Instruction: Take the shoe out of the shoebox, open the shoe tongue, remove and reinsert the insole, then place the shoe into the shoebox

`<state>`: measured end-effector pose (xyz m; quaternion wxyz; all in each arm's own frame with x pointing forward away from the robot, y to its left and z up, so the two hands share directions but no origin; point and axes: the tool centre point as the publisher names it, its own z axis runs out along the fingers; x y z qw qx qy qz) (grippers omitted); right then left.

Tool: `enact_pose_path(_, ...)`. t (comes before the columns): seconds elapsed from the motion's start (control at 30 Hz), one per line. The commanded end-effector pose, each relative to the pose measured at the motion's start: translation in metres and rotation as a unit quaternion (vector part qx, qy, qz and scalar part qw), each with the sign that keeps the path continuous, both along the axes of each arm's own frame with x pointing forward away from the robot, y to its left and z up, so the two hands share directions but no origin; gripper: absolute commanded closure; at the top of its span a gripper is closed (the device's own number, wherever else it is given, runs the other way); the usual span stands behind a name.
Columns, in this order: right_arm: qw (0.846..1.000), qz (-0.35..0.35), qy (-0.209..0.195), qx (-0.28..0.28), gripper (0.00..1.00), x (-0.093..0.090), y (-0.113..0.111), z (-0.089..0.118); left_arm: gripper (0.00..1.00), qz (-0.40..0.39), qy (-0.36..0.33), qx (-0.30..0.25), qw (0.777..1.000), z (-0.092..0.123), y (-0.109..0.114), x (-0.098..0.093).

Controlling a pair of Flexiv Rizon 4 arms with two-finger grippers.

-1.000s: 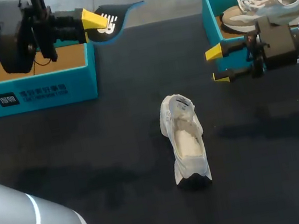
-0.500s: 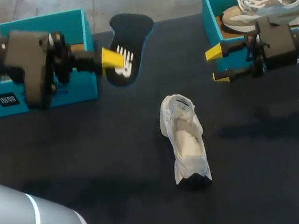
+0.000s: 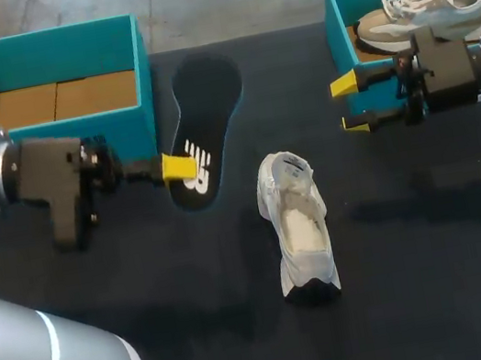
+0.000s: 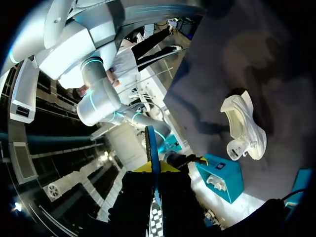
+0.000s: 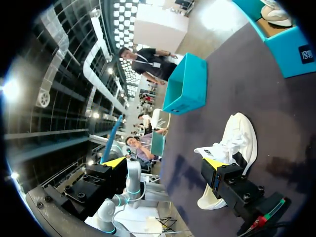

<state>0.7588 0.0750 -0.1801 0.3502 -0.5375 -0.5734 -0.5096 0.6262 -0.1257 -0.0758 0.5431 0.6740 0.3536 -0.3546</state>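
A white shoe (image 3: 300, 225) stands on the black table near the middle, toe toward the front edge, its tongue pulled open and its inside bare. My left gripper (image 3: 177, 166) is shut on the heel end of the black insole (image 3: 202, 121), which stretches from the gripper toward the table's back, just right of the empty left shoebox (image 3: 51, 55). In the left wrist view the insole (image 4: 152, 148) is edge-on between the fingers of that gripper (image 4: 154, 170), with the shoe (image 4: 244, 128) off to one side. My right gripper (image 3: 350, 105) is open and empty, right of the shoe (image 5: 232, 143).
A second teal shoebox (image 3: 339, 23) at the back right holds a grey sneaker (image 3: 424, 6); my right arm lies across its front. The left box shows only its brown cardboard floor.
My left arm has swung the insole down from above the left box to a spot still high over the table, between that box and the shoe. The right arm and the shoe have not moved.
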Motion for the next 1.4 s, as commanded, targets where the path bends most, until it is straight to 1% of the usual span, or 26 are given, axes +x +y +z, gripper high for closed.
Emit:
enact_pose_path(0.03, 1.0, -0.001, 0.001, -0.001, 0.0, 0.0, 0.001, 0.0, 1.0, 0.018, -0.011, -0.01, 1.0, -0.01, -0.003, -0.003)
enact_pose_path(0.2, 1.0, -0.001, 0.001, -0.001, 0.0, 0.0, 0.001, 0.0, 1.0, 0.016, -0.015, -0.013, 1.0, -0.016, -0.003, 0.004)
enact_pose_path(0.4, 1.0, -0.001, 0.001, -0.001, 0.0, 0.0, 0.001, 0.0, 1.0, 0.001, -0.034, -0.015, 0.999, -0.02, 0.001, 0.017)
enact_pose_path(0.57, 1.0, -0.001, 0.001, -0.001, 0.0, 0.0, 0.001, 0.0, 1.0, -0.003, -0.062, 0.0, 0.998, -0.028, 0.001, 0.033)
enact_pose_path(0.7, 1.0, -0.001, 0.001, -0.001, 0.0, 0.0, 0.001, 0.0, 1.0, -0.001, -0.089, 0.009, 0.996, -0.026, 0.001, 0.047)
enact_pose_path(0.93, 1.0, -0.001, 0.001, -0.001, 0.0, 0.0, 0.001, 0.0, 1.0, -0.013, -0.1, 0.015, 0.995, -0.027, -0.004, 0.068)
enact_pose_path(1.23, 1.0, -0.001, 0.001, -0.001, 0.0, 0.0, 0.001, 0.0, 1.0, -0.034, -0.09, 0.023, 0.995, -0.04, -0.016, 0.082)
enact_pose_path(1.4, 1.0, -0.001, 0.001, -0.001, 0.0, 0.0, 0.001, 0.0, 1.0, -0.033, -0.1, 0.028, 0.994, -0.045, -0.02, 0.088)
